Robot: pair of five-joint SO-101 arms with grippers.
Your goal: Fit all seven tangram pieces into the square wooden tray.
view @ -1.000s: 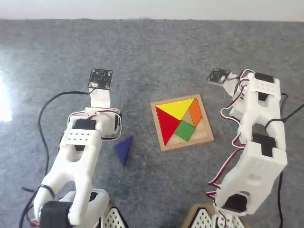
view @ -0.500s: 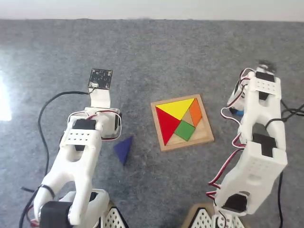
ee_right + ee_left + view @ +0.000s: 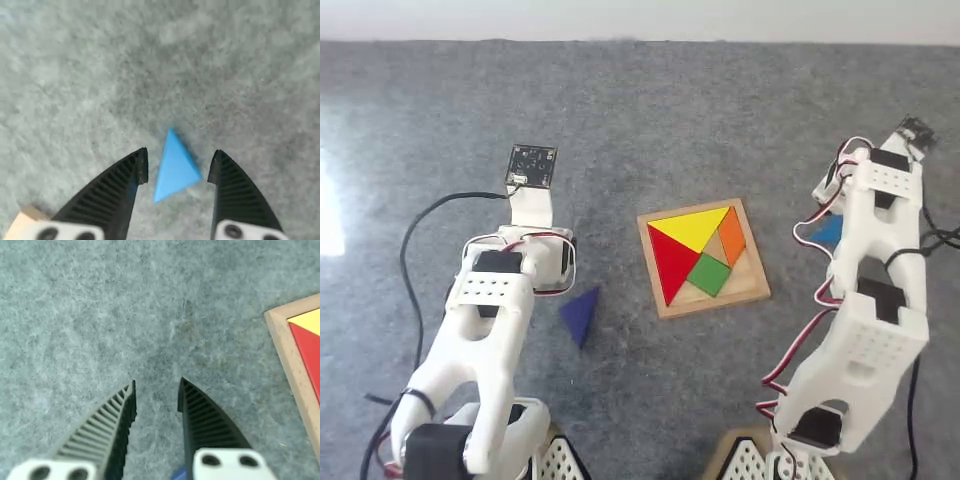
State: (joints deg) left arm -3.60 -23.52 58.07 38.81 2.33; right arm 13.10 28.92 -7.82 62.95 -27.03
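The square wooden tray [image 3: 716, 303] lies mid-table with yellow, red, green and orange pieces in it and a bare wooden patch between them. A dark blue triangle [image 3: 581, 314] rests on the grey felt left of the tray, beside the left arm. A light blue triangle [image 3: 829, 231] lies right of the tray, partly behind the right arm. My right gripper [image 3: 180, 151] is open, one finger on each side of this light blue triangle [image 3: 173, 169], not touching it. Over bare felt, my left gripper [image 3: 157, 382] is open and holds nothing; the tray's corner [image 3: 286, 347] is off to one side.
Grey felt covers the whole table. The left arm's wrist camera board [image 3: 532, 166] sticks out toward the table's far side. Red and white cables hang along the right arm [image 3: 876, 250]. A black cable [image 3: 420, 225] trails left of the left arm.
The right arm's wrist has swung to the right, away from the tray, so its gripper now straddles the light blue triangle. The left arm and the tray pieces have not moved.
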